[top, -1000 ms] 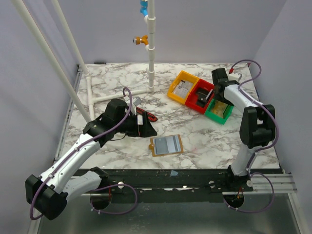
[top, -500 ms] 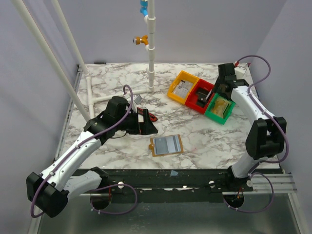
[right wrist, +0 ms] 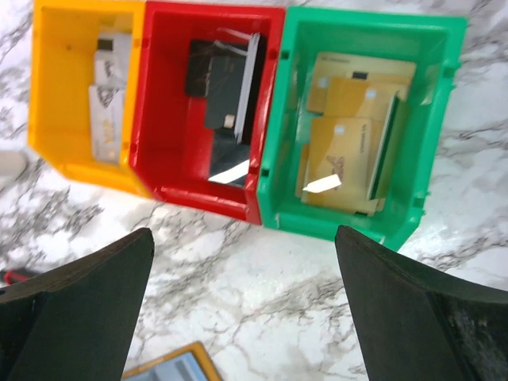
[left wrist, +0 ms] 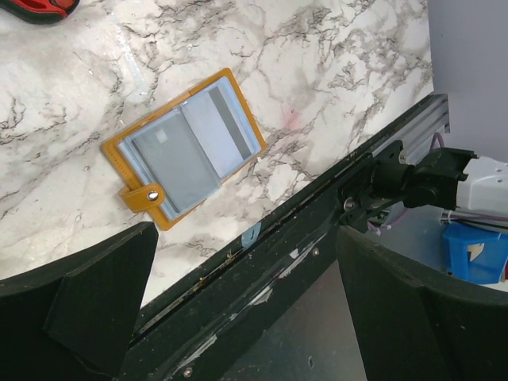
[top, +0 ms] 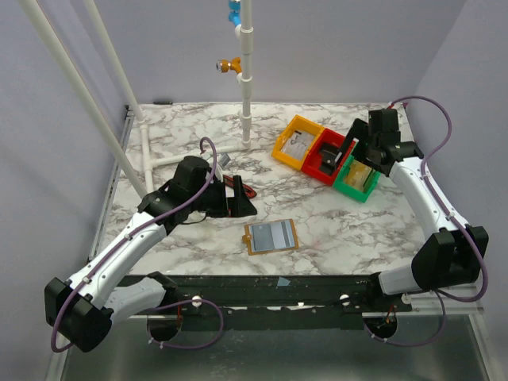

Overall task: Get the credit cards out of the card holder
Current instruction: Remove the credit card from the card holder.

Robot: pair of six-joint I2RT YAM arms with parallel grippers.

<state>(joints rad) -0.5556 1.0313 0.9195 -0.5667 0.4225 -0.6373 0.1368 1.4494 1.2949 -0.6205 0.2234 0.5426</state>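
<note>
The orange card holder (top: 271, 236) lies open on the marble table near the front edge. Grey cards (left wrist: 171, 155) sit in its clear sleeves. It also shows in the left wrist view (left wrist: 184, 148) and at the bottom edge of the right wrist view (right wrist: 171, 369). My left gripper (top: 242, 205) is open and empty, a little left of and behind the holder; in its own view (left wrist: 246, 317) the jaws stand wide apart. My right gripper (top: 352, 155) is open and empty above the bins (right wrist: 242, 317).
Three joined bins stand at the back right: yellow (top: 298, 141), red (top: 327, 157) and green (top: 357, 178), each with cards inside. A red-handled tool (top: 238, 189) lies by my left gripper. White pipe posts (top: 246, 79) rise at the back and left.
My right arm has swung its elbow out to the right and its gripper has risen over the bins. My left arm has hardly moved. The card holder has not moved.
</note>
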